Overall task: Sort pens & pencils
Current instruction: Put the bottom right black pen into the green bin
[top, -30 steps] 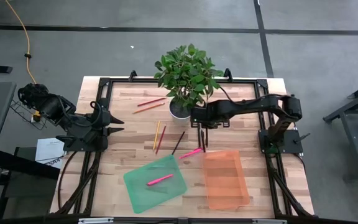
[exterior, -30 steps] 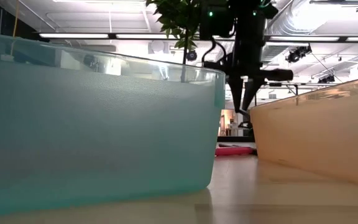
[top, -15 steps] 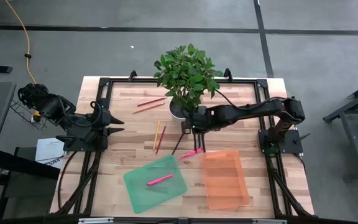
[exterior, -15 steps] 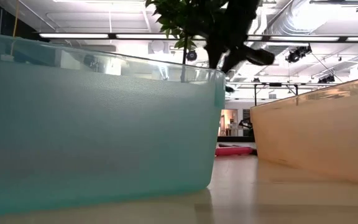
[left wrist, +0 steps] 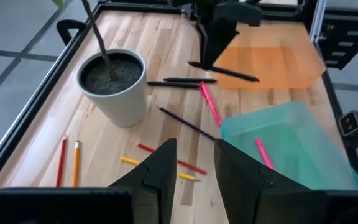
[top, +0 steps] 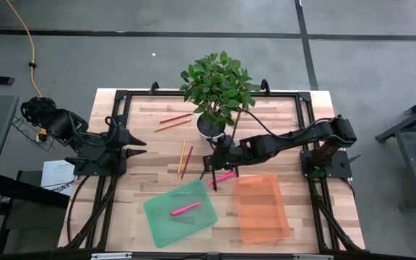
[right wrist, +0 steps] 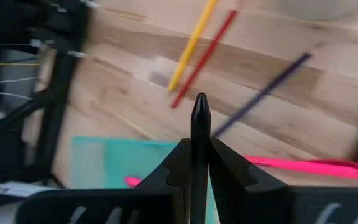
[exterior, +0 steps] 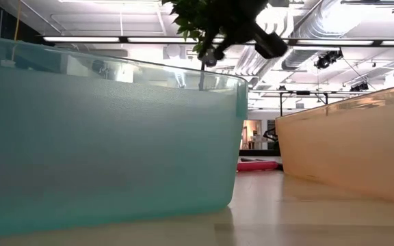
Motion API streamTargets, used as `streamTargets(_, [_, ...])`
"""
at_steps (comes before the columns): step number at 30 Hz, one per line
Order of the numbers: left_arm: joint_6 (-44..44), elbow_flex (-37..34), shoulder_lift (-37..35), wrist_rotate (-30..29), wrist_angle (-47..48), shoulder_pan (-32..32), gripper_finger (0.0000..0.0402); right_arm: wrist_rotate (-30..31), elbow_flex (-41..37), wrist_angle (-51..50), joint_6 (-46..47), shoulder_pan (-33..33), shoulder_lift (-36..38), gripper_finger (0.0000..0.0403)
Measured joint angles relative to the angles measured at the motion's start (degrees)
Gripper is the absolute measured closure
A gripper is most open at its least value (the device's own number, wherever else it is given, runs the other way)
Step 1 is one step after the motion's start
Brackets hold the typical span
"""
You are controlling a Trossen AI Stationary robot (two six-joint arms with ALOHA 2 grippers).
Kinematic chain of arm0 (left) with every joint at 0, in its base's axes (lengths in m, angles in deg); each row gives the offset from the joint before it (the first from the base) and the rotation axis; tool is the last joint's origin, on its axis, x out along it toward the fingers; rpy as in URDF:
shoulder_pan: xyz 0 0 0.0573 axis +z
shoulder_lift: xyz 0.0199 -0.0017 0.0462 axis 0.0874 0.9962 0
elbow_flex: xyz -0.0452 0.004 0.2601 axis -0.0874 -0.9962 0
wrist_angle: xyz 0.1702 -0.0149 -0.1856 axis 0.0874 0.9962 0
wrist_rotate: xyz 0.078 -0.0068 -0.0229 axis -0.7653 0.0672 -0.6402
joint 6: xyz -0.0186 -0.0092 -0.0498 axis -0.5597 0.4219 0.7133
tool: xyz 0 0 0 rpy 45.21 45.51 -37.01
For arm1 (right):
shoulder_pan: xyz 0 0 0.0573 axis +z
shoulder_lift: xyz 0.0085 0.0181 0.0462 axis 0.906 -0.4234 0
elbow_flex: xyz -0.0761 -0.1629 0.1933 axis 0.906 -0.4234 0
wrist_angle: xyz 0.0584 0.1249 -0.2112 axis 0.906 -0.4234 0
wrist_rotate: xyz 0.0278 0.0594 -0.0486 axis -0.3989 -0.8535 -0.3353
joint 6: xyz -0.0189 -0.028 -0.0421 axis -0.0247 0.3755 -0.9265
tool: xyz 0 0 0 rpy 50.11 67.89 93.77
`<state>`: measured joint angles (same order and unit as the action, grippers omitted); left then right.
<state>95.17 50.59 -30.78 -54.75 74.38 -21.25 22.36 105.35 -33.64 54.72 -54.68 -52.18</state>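
High view: right gripper (top: 214, 162) is reaching across the table middle, just in front of the plant pot (top: 209, 127), carrying a black pen (top: 214, 177) that is hanging down toward the green tray (top: 159, 214); a pink pen (top: 185, 209) is already lying in that tray, so pens seem to be going there; orange tray (top: 263, 208) is showing nothing inside, presumably waiting for pencils; another pink pen (top: 224, 175) is lying between the trays; pencils (top: 183, 157) are lying loose on the wood; left gripper (top: 137, 143) is waiting at the table's left edge, fingers parted, holding nothing.

Low view: green tray wall (exterior: 108, 137) and orange tray wall (exterior: 347, 147) are filling the frame; a pink pen (exterior: 257, 165) is lying on the table between them.

Left wrist view: the black pen (left wrist: 224, 72) is sticking out level from the far gripper.

Right wrist view: fingers (right wrist: 173, 171) are clamping the black pen (right wrist: 198, 134) tight, tip pointing toward the loose pencils.
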Motion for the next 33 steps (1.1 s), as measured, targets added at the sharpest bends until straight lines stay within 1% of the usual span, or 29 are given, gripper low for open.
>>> streamTargets(4, [0.00,0.01,0.98,0.85,-1.18,-0.01,0.0305,1.42,0.00,5.10,-1.37,1.70,0.00,0.0383])
streamTargets(11, [0.51,0.01,4.16,2.73,-4.07,-0.02,0.0305,1.37,0.00,11.59,-4.35,3.97,-0.15,0.0387])
streamTargets(17, [2.99,0.01,7.42,6.13,-5.22,-0.02,0.0305,1.29,0.00,16.47,-6.30,6.15,-0.20,0.0388])
streamTargets(20, [2.96,-0.01,8.88,8.06,-8.00,-0.17,0.0305,1.32,0.00,19.06,-7.92,7.08,-0.24,0.0388])
streamTargets(24, [1.99,-0.01,9.64,8.52,-14.83,-3.81,0.0305,1.41,0.00,23.35,-10.19,8.18,-0.24,0.0388])
streamTargets(26, [2.59,0.03,10.05,8.03,-17.79,-6.18,0.0305,1.42,0.00,24.82,-12.04,8.64,-0.24,0.0388])
streamTargets(28, [4.62,-0.01,10.24,6.22,-18.34,-8.99,0.0305,1.46,-0.02,26.09,-13.67,8.95,-0.26,0.0388])
streamTargets(33, [12.35,-0.69,11.63,-2.11,-19.43,-16.81,0.0305,1.45,-0.04,30.54,-19.52,9.85,-0.28,0.0388])
